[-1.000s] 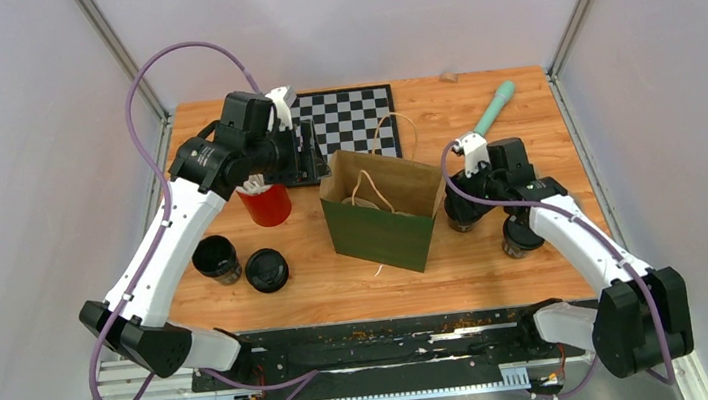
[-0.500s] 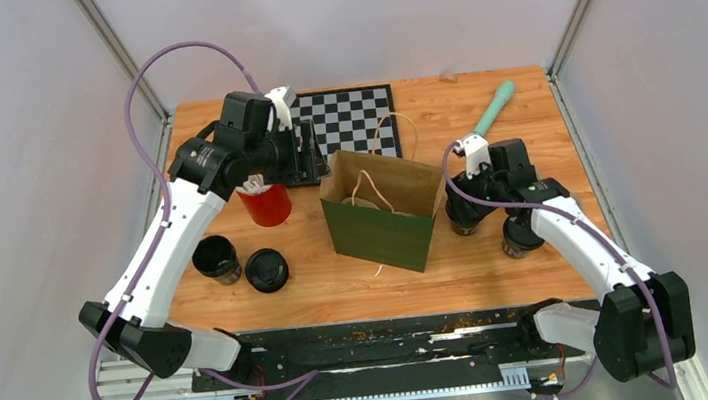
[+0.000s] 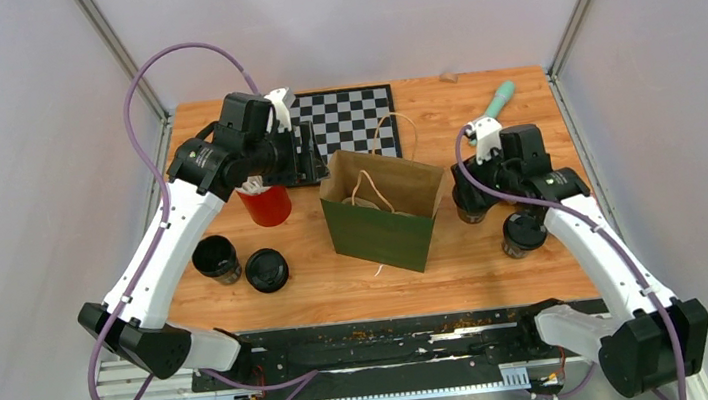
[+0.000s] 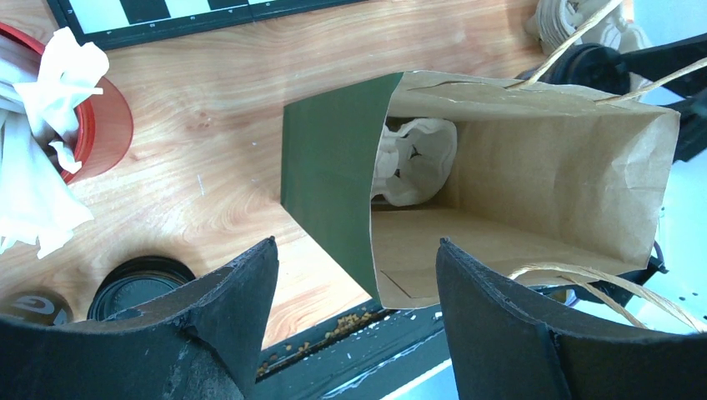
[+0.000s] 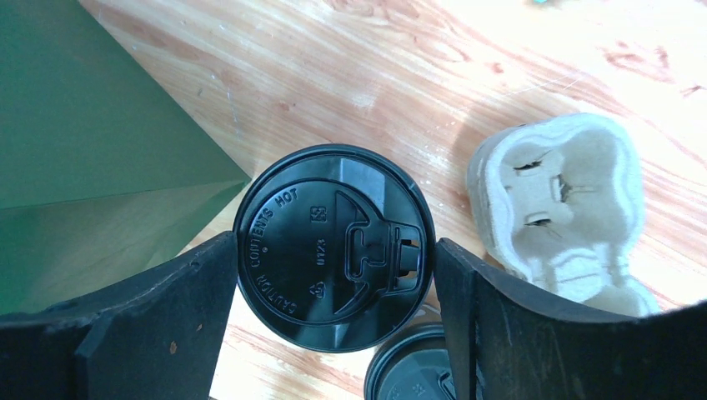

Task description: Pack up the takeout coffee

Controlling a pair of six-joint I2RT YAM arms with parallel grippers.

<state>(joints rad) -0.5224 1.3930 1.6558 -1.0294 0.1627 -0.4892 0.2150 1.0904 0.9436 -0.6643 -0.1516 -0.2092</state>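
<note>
My right end effector (image 5: 335,242) stands wide with the cup (image 5: 317,279) between its fingers. The black lid fills the whole gap and both fingers meet its sides, so I take it as gripped. From the wrist view I can't tell whether its base is off the surface (image 3: 481,115).

The cup is upright, its long axis vertical, just right of the bag (image 3: 381,229) and lower than the bag's rim. The bag's open mouth lies left of my right end effector and above the lid, so I judge the next move as up, then left over the rim, then straight down. The right arm is plainly the nearer one.

My left end effector (image 4: 354,250) hangs wide open and empty over the bag's far-left corner, looking down into the mouth.

A second cup (image 3: 523,233) sits near-right of the held one. A third cup (image 3: 266,269) and a loose black lid wait left of the bag.
</note>
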